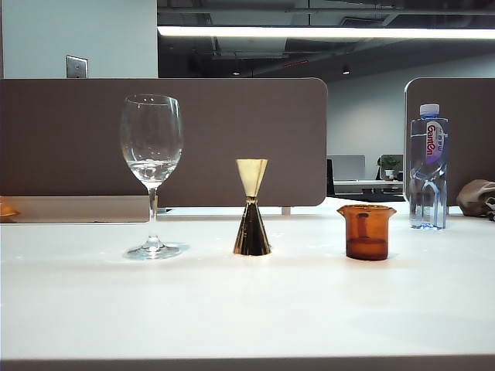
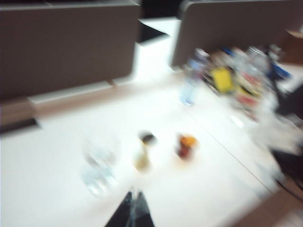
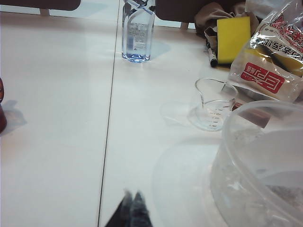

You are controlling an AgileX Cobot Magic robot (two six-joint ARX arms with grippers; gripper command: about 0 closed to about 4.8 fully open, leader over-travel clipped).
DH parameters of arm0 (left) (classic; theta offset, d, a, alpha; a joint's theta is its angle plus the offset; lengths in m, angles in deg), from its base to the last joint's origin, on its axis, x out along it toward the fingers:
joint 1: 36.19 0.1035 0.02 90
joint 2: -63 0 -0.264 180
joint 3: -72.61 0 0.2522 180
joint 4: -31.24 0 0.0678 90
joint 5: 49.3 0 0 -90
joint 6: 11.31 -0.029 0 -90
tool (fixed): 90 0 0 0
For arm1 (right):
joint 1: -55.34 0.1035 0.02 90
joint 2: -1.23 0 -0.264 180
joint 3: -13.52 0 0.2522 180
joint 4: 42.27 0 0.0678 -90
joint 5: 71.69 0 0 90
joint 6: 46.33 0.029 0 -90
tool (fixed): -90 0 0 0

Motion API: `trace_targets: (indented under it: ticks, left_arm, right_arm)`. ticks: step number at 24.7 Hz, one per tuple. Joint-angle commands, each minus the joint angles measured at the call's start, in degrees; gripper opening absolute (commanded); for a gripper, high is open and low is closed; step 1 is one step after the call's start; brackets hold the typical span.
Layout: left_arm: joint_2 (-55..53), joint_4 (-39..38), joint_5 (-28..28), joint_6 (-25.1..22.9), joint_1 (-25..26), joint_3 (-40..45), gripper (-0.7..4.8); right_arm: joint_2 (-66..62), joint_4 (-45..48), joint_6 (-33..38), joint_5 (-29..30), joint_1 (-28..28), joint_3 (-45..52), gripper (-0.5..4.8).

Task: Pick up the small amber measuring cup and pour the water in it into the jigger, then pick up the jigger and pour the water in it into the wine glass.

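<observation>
A white bench [image 1: 232, 309] runs in front of brown office partitions [image 1: 232, 139], under a ceiling strip light.

The left gripper [image 2: 131, 213] shows only as dark tips at the edge of its blurred wrist view; the tips lie close together, shut on nothing. It hangs above the bench, apart from everything. Just beyond it stand the glass [image 2: 99, 163], the jigger [image 2: 144, 151] and the cup [image 2: 186, 145] in a row, all smeared.

The right gripper [image 3: 131, 208] has its dark tips pressed together, holding nothing. It sits over bare bench, well apart from the row; only a dark red sliver at the frame's edge may be the cup. Near it are a large clear tub [image 3: 260, 161], a small clear beaker [image 3: 215, 101], a bottle [image 3: 137, 30], a yellow sponge [image 3: 233, 38] and a red-labelled packet [image 3: 272, 61].

In the exterior view neither gripper appears. The tall clear stemmed glass [image 1: 151, 174] stands on the left with a little water [image 1: 151, 166] in its bowl. The jigger [image 1: 252, 207] stands in the middle, pale gold cone above, dark reflective cone below. The cup [image 1: 366, 230], short and translucent amber with a flared rim, stands right of it, darker toward its base; the level inside is hard to read. The bottle [image 1: 428, 166] is behind it.
</observation>
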Motion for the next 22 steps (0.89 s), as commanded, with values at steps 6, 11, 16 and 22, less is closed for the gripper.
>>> trace_targets:
  ticks: [6, 11, 16, 22]
  left_arm:
    - [-1.03, -9.97, -1.46, 0.28, -5.29, 4.46, -0.03]
    - [-0.72, -7.28, -0.79, 0.37, -7.43, 9.49, -0.02]
    - [-0.63, -3.5, -1.84, -0.24, -9.33, 10.43, -0.02]
    - [-0.66, -2.62, -4.9, -0.35, -9.33, 10.43, -0.02]
  right_arm:
    - [0.0, 0.13, -0.07, 0.07, 0.04, 0.42, 0.0]
    - [0.0, 0.13, -0.07, 0.07, 0.04, 0.42, 0.0]
    - [0.0, 0.13, -0.07, 0.07, 0.04, 0.42, 0.0]
    - [0.0, 0.13, -0.07, 0.09, 0.04, 0.42, 0.0]
